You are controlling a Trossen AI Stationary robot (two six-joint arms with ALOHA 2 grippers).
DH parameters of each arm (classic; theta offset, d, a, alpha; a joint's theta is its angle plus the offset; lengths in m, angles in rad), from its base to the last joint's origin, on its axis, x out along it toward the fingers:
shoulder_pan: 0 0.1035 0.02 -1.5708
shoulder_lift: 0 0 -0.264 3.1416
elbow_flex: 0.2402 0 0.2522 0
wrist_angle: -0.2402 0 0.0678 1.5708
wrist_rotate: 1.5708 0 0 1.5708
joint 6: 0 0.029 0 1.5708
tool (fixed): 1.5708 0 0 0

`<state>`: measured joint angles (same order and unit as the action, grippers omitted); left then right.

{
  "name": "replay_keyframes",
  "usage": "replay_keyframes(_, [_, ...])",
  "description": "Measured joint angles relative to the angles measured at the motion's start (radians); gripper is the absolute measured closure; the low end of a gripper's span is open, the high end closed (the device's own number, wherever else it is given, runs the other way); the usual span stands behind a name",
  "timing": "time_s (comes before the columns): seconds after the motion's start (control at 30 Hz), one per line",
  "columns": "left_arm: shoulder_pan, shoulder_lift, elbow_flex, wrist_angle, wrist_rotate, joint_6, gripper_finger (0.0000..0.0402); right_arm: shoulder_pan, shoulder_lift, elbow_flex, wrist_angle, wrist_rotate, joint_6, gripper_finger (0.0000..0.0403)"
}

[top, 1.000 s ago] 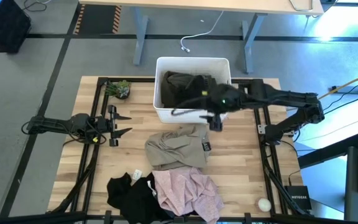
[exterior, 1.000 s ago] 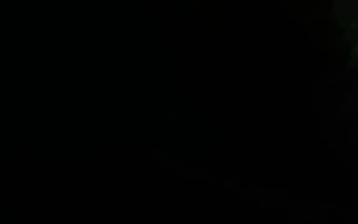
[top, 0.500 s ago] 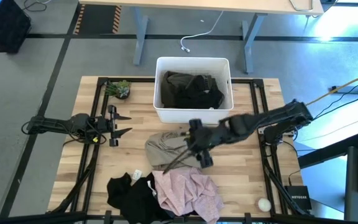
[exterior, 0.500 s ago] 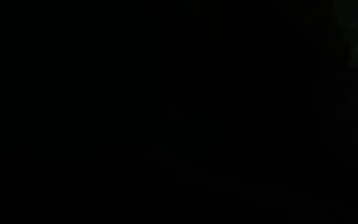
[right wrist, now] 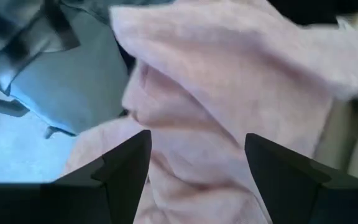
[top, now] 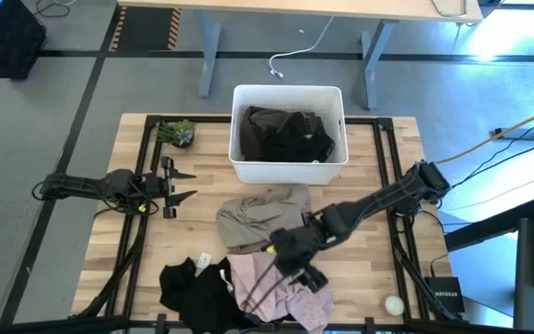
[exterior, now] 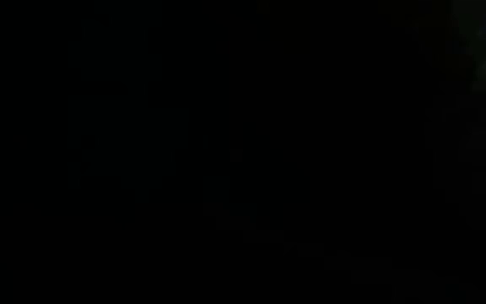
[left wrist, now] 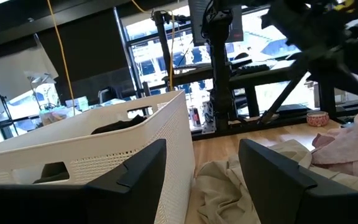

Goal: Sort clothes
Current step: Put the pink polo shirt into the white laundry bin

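Note:
A white bin (top: 288,169) at the table's far middle holds dark olive and black clothes (top: 286,133). A khaki garment (top: 260,218) lies on the table in front of it. Nearer lie a pale pink garment (top: 290,289) and a black one (top: 191,283). My right gripper (top: 262,288) is open, well above the pink garment (right wrist: 229,81). My left gripper (top: 180,186) is open and empty at the table's left, facing the bin (left wrist: 104,155) and the khaki garment (left wrist: 229,180). The low view is dark. My right gripper's open fingers (right wrist: 126,168) come from above, slanting toward the table's near edge, over the middle of the pink garment. They do not touch it.
A small green plant (top: 176,133) stands at the far left. A small round tub with a red patterned side and a black box (top: 445,295) lie at the near right. Black frame rails (top: 146,223) run along both sides of the table.
My right gripper has gone from the bin's near wall toward the table's near edge, over the khaki garment and down toward the pink garment. The clothes have not visibly moved.

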<state>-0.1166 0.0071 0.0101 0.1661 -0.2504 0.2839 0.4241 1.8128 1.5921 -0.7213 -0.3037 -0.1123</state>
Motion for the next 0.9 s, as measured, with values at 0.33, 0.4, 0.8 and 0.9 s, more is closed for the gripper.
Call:
replay_keyframes(0.33, [0.0, 0.0, 0.0, 0.034, 0.0, 0.047, 0.0204, 0.057, 0.01, 0.0, 0.097, 0.169, 0.066, 0.0127])
replay_keyframes(0.4, [0.0, 0.0, 0.0, 0.035, 0.0, 0.072, 0.0204, 0.054, 0.016, 0.0, 0.096, 0.208, 0.108, 0.0127])
replay_keyframes(0.8, [0.0, 0.0, 0.0, 0.022, 0.0, 0.085, 0.0204, 0.054, 0.204, 0.0, 0.091, 0.315, 0.187, 0.0127])
replay_keyframes(0.9, [0.0, 0.0, 0.0, 0.01, 0.0, 0.065, 0.0204, 0.054, 0.258, 0.0, 0.098, 0.357, 0.185, 0.0127])
